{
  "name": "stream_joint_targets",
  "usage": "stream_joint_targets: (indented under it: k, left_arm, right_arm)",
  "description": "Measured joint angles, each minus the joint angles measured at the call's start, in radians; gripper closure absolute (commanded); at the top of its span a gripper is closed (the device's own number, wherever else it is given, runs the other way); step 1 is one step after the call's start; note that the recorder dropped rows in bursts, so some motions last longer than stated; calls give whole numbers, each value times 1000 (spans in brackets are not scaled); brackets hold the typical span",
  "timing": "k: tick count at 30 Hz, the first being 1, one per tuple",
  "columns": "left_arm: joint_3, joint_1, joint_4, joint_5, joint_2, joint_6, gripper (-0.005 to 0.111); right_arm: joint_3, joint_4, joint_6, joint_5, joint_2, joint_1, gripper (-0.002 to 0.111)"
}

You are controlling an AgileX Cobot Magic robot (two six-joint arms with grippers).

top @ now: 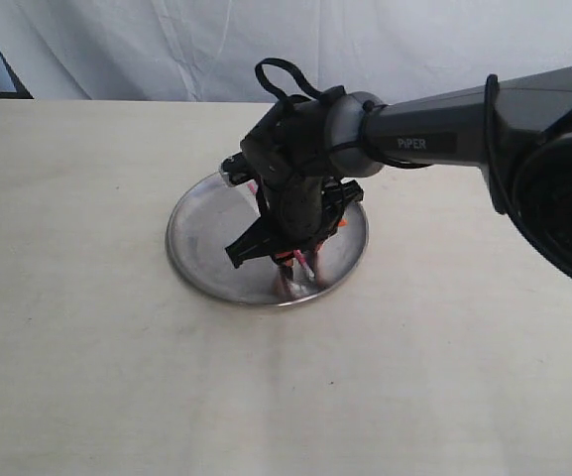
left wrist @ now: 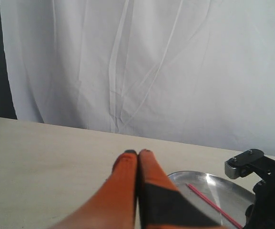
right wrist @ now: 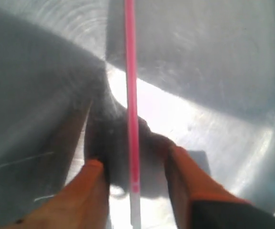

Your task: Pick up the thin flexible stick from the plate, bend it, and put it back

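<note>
The silver plate (top: 194, 220) lies on the table's middle. My right gripper (top: 300, 270) reaches down into it from the right. In the right wrist view the thin pink stick (right wrist: 130, 71) lies flat on the plate (right wrist: 199, 57), its white tip toward the camera. The right gripper (right wrist: 134, 160) is open, one orange finger on each side of the stick with a gap on both sides. My left gripper (left wrist: 138, 152) is shut and empty, hovering over the table beside the plate (left wrist: 199, 180), where part of the stick (left wrist: 208, 202) shows. The exterior view does not show the left gripper.
The long dark right arm (top: 444, 134) crosses above the plate from the right edge; its wrist (left wrist: 266, 191) also shows in the left wrist view. A white curtain (top: 266, 40) hangs behind the pale table (top: 87, 377).
</note>
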Motion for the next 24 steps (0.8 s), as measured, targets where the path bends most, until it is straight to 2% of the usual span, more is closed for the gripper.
stream_joint_targets:
  k: [3, 9, 15, 24]
  left_arm:
    - [0, 0, 0, 0, 0, 0, 107]
    - [0, 0, 0, 0, 0, 0, 107]
    - [0, 0, 0, 0, 0, 0, 107]
    - [0, 0, 0, 0, 0, 0, 107]
  right_arm:
    - [0, 4, -1, 0, 6, 0, 97]
    - [-15, 50, -65, 12, 31, 0, 109]
    - [-18, 42, -110, 0, 20, 0, 109]
    - [-2, 43, -70, -92, -91, 0, 109]
